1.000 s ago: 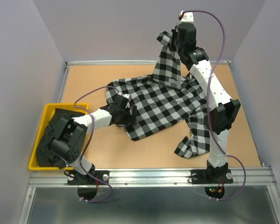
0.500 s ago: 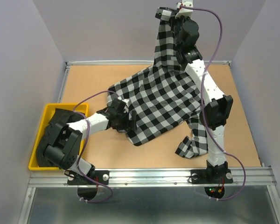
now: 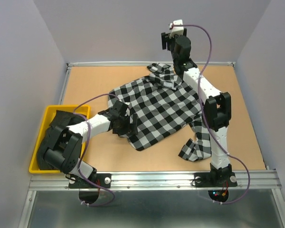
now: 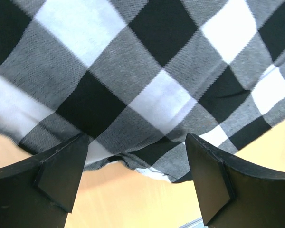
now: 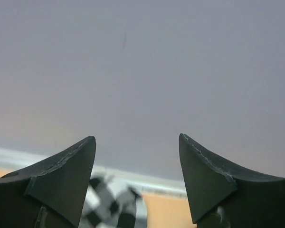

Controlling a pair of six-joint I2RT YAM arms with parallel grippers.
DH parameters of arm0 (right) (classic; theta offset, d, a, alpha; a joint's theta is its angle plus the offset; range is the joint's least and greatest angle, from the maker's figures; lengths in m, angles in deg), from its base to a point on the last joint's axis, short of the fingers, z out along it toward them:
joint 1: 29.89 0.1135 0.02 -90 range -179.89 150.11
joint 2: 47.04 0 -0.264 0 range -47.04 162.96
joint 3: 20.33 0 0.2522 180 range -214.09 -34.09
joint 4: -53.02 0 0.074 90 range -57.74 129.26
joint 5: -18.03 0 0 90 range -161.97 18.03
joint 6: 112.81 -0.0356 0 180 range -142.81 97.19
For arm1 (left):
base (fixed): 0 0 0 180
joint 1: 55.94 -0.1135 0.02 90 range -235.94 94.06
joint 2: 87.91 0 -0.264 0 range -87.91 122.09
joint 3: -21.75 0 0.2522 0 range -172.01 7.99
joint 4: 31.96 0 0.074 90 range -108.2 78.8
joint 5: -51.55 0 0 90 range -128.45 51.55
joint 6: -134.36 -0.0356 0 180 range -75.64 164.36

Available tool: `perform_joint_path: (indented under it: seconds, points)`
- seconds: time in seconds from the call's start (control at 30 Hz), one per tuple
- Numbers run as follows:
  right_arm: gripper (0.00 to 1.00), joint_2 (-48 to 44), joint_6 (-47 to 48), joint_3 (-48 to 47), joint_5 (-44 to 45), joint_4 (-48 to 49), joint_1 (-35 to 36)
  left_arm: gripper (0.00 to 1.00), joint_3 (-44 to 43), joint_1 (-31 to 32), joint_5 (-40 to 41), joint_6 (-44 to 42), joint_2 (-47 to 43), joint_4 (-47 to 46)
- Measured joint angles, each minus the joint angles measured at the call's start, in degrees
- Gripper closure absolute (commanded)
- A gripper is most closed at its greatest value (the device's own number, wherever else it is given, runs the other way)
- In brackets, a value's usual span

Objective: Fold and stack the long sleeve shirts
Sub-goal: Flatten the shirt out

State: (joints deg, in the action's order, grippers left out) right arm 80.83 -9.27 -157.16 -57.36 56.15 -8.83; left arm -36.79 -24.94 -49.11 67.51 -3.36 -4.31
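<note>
The black-and-white checked long sleeve shirt (image 3: 156, 107) lies spread across the middle of the table, with one sleeve (image 3: 199, 142) trailing toward the front right. A loose fold (image 3: 161, 76) rests on its far edge. My right gripper (image 3: 166, 42) hangs open and empty high above that fold; in the right wrist view it (image 5: 137, 137) faces the grey wall, with blurred checked cloth (image 5: 111, 204) below. My left gripper (image 3: 127, 124) is open at the shirt's near-left hem (image 4: 147, 156), its fingers (image 4: 61, 171) on either side of the hem, not closed on it. Black cloth (image 3: 61, 116) lies in the yellow bin.
The yellow bin (image 3: 50, 110) sits at the table's left edge, partly hidden by the left arm. A metal rail (image 3: 156, 178) runs along the front. Grey walls enclose the wooden table (image 3: 109, 76) on three sides.
My right gripper opened and let go of the raised checked cloth, which dropped onto the shirt's far edge. The right arm swung slightly left. The left arm barely moved.
</note>
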Motion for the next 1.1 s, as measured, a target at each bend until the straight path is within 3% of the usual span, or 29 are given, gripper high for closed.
perform_joint_path:
  seconds: [0.23, 0.53, 0.73, 0.93, 1.1]
  points:
    - [0.23, -8.5, -8.9, 21.2, 1.9, -9.7, 0.0, 0.05, -3.4, -3.2, 4.5, 3.1, -2.9, 2.1]
    - [0.23, -33.3, -26.9, 46.4, 2.3, -23.8, -0.9, 0.05, -9.0, -7.3, 6.4, 5.0, -1.7, -1.2]
    - [0.24, -43.4, -36.9, 64.2, -0.6, -31.7, -10.4, 0.05, -10.7, -7.2, 7.3, 5.7, 6.4, -3.5]
    - [0.25, -47.9, -42.1, 73.0, -2.4, -39.1, -20.1, 0.05, -15.3, -7.9, 8.6, 5.6, 15.1, -4.0]
    - [0.25, -48.5, -44.8, 75.9, -5.7, -40.9, -21.9, 0.05, -22.4, -9.8, 11.0, 4.8, 21.4, -5.0]
